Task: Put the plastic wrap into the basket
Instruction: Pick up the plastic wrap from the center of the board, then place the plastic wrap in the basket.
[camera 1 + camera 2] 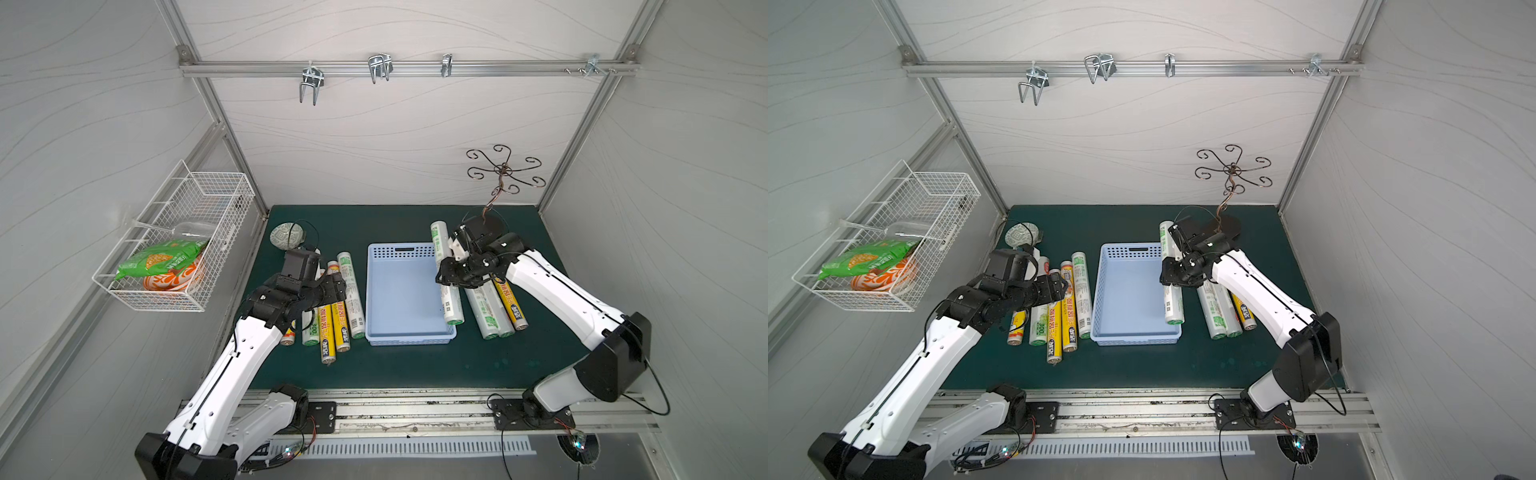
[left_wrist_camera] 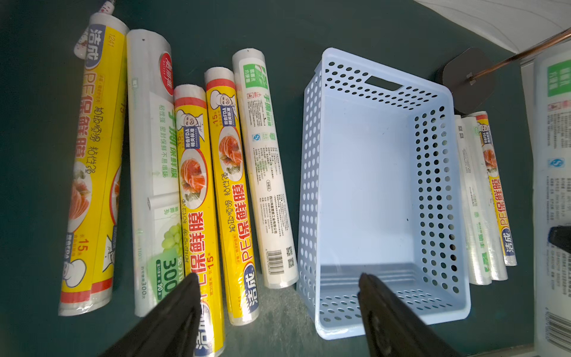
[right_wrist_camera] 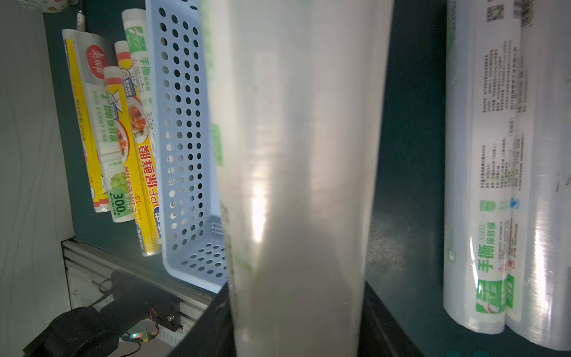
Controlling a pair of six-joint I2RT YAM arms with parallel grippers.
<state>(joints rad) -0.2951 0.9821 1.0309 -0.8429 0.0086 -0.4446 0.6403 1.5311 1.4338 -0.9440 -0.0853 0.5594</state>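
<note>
The light blue basket (image 1: 403,291) (image 1: 1129,291) (image 2: 364,185) (image 3: 182,123) stands empty in the middle of the green mat. My right gripper (image 1: 446,276) (image 1: 1169,276) (image 3: 296,309) is shut on a white plastic wrap roll with green print (image 1: 452,305) (image 1: 1173,307) (image 3: 296,139), held lengthwise over the basket's right rim. Several yellow and white rolls (image 1: 341,328) (image 1: 1069,324) (image 2: 231,185) lie side by side left of the basket. My left gripper (image 1: 338,286) (image 1: 1061,286) (image 2: 278,275) hovers open above them, holding nothing. Three more rolls (image 1: 492,316) (image 2: 482,201) (image 3: 494,185) lie right of the basket.
A white wire basket (image 1: 183,232) holding a green bag hangs on the left wall. A curly metal hook stand (image 1: 503,170) rises from a dark base behind my right gripper. A round patterned dish (image 1: 286,237) sits at the back left. Metal hooks (image 1: 378,68) hang on the rear rail.
</note>
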